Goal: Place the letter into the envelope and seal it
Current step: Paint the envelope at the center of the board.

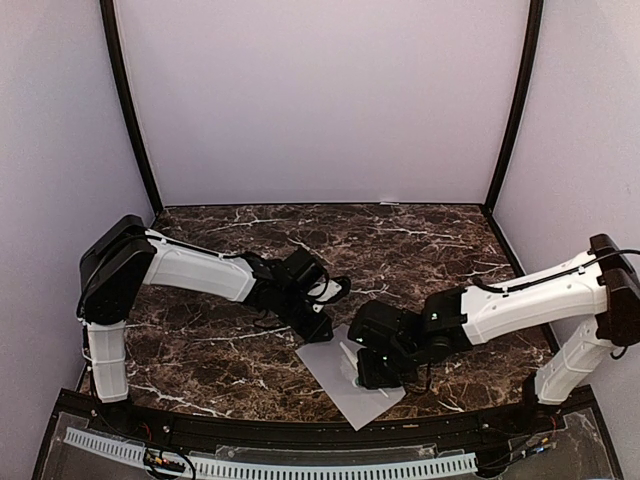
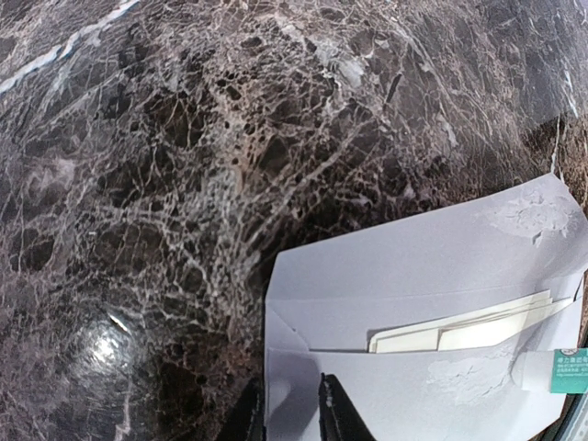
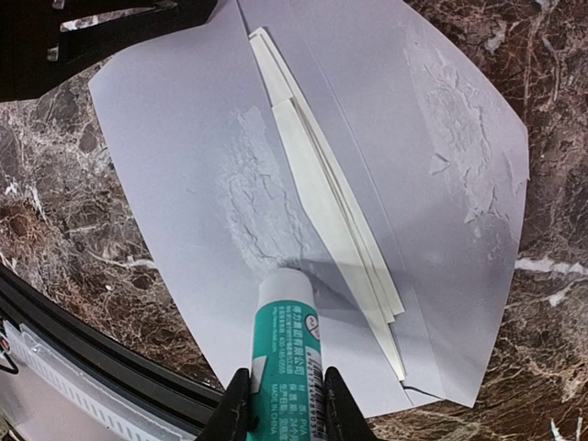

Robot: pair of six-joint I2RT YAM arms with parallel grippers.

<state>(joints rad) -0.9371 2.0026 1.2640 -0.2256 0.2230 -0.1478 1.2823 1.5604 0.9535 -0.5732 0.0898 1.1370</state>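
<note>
At lower centre of the top view, the envelope (image 1: 325, 358) lies flat on the tabletop (image 1: 420, 240), flap open. The letter (image 2: 459, 331) sits in the pocket, its top edge showing. Right hand (image 3: 280, 404) is clamped on a teal glue stick (image 3: 287, 331), tip on the envelope's face. Left hand (image 2: 289, 412): fingers narrowly apart at the envelope's corner; gripping or just pressing, cannot tell. Step in hand: gluing. Next, by my judgement: lift stick clear, fold flap, press.

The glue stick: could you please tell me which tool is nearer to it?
Right. The right tool grips the glue stick, tip on the envelope; the left tool sits at the envelope's corner, apart from the stick.
</note>
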